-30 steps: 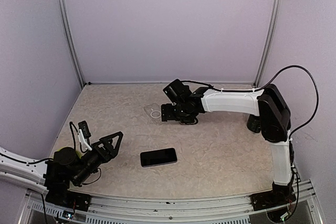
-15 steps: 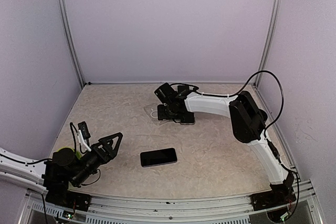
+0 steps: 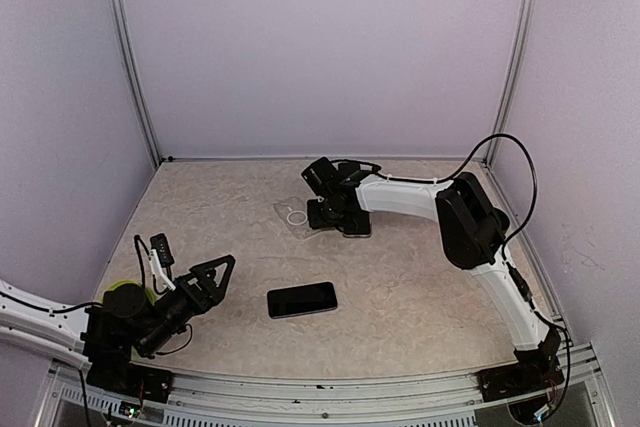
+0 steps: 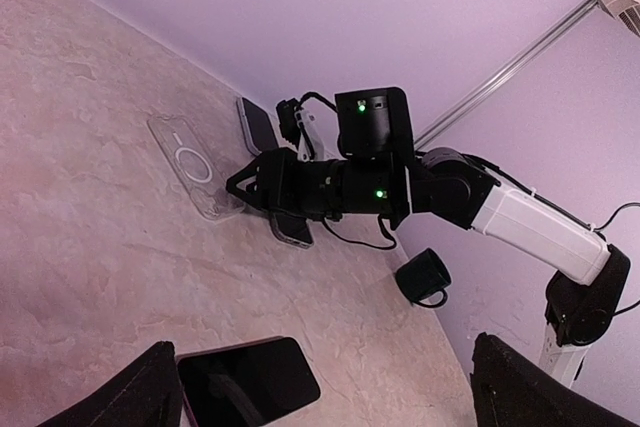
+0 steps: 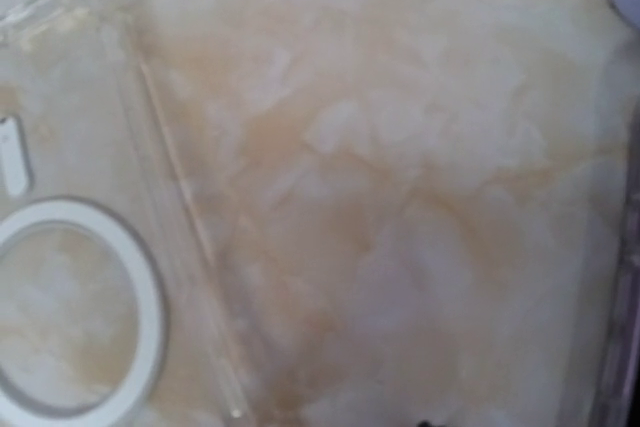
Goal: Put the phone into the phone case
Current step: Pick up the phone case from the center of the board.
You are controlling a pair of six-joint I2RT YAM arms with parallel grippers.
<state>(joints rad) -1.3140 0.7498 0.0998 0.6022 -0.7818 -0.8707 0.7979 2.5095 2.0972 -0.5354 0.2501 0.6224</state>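
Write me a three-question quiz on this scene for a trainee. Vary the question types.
1. True or false: the phone already sits inside the case.
2. Which is the right claw closest to? A) the case B) the phone C) equally far from both
3. Fill in: the left claw is ____ (open or shut).

Key: 1 false, since the phone lies apart from the case, nearer the arm bases. 2 A. 3 open.
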